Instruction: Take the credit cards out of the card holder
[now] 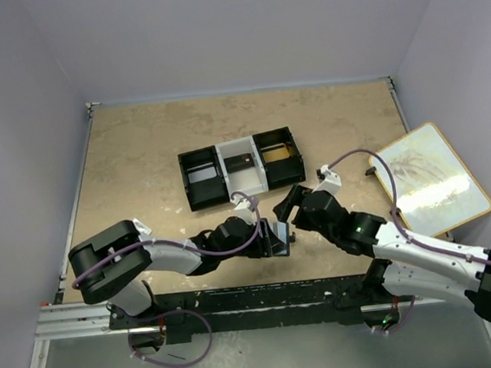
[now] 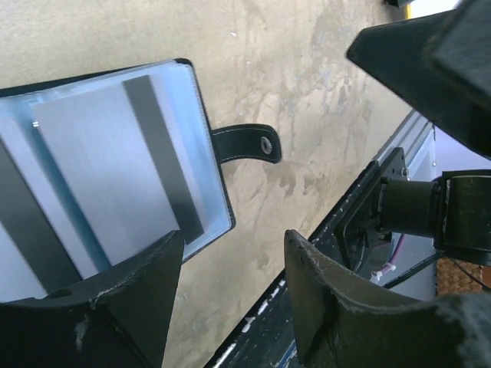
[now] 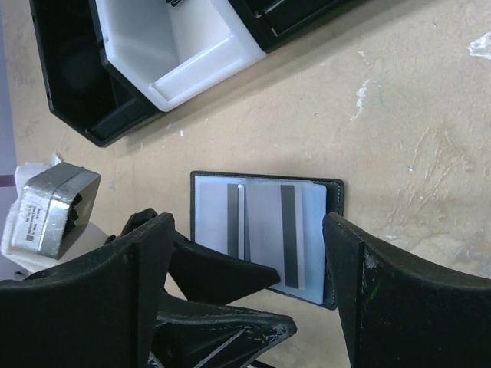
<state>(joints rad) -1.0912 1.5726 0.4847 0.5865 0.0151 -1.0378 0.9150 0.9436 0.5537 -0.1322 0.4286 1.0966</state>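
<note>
The card holder [image 3: 334, 201] lies open on the table between both grippers, pale-blue sleeves facing up. Two credit cards, pale grey through the plastic with dark stripes, sit inside the sleeves [image 3: 265, 230]; both also show in the left wrist view [image 2: 100, 169]. The holder's snap strap [image 2: 245, 144] sticks out to the side. My left gripper [image 2: 234, 257] is open, with one finger [image 3: 222, 272] over the holder's near corner and the other off its edge. My right gripper [image 3: 247, 230] is open wide just above the holder, straddling it. In the top view the holder [image 1: 274, 236] is mostly hidden by the grippers.
A black-and-white three-compartment tray [image 1: 201, 175] stands just behind the holder, with a dark item in its white middle bin and something gold-tan in its right bin. A white board with a tan rim [image 1: 427, 175] lies at the right. The table's metal front rail [image 1: 239, 299] is close.
</note>
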